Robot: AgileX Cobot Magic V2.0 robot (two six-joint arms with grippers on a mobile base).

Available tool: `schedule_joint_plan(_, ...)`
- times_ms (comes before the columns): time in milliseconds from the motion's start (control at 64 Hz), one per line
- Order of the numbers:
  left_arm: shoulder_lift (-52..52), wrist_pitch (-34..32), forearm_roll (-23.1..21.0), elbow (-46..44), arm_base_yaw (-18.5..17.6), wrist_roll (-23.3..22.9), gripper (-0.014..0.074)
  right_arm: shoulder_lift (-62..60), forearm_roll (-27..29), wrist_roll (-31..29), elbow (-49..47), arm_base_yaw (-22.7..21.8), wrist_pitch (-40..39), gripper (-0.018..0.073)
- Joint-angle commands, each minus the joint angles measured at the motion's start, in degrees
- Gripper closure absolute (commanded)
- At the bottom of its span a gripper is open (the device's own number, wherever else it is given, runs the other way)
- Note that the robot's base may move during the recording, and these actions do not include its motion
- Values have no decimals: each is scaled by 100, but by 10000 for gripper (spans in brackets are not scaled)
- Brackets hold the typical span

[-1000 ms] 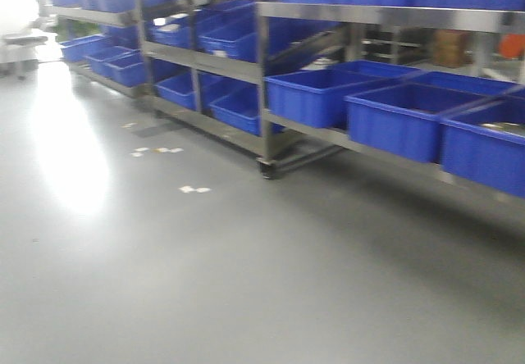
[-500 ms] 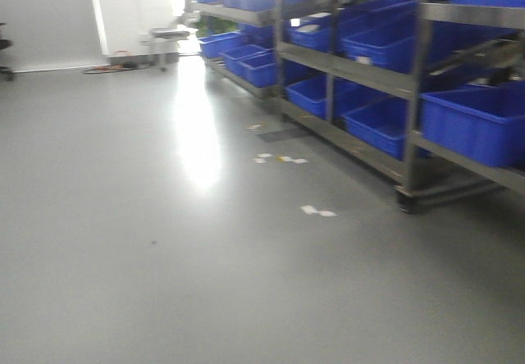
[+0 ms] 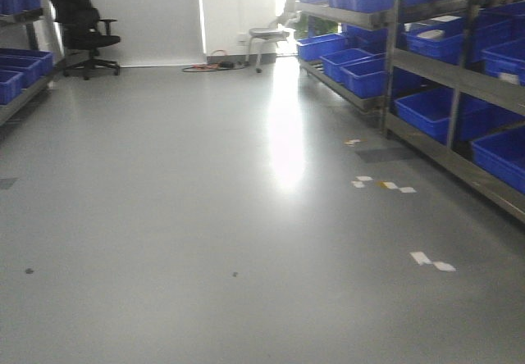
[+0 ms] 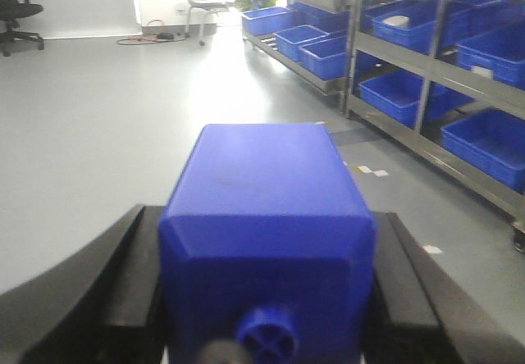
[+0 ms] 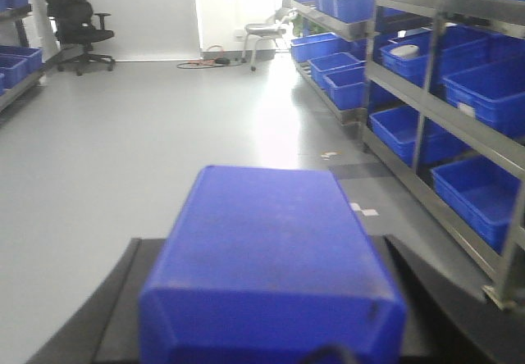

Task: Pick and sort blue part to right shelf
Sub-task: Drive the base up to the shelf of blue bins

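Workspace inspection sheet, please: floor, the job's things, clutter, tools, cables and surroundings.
Surface: grey floor, glossy, with glare.
Job's things: blue part in left tool; second blue part in right tool; right shelf holding blue bins.
Clutter: paper scraps on the floor beside that shelf.
Tools: each closed on its part.
Cables: cable on the floor by the far wall.
Surroundings: office chair, grey chair, left shelf.

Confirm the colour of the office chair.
The office chair is black, clearest in the front-facing view.
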Motion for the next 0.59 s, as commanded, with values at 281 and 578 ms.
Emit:
schedule_joint_plan(281, 25, -526, -20, -172, -11, -13, 244, 47, -44, -35, -161, -26, -534, 127)
schedule_joint_plan(578, 25, -526, -20, -172, -11, -13, 244, 47, -44, -35, -161, -26, -534, 127)
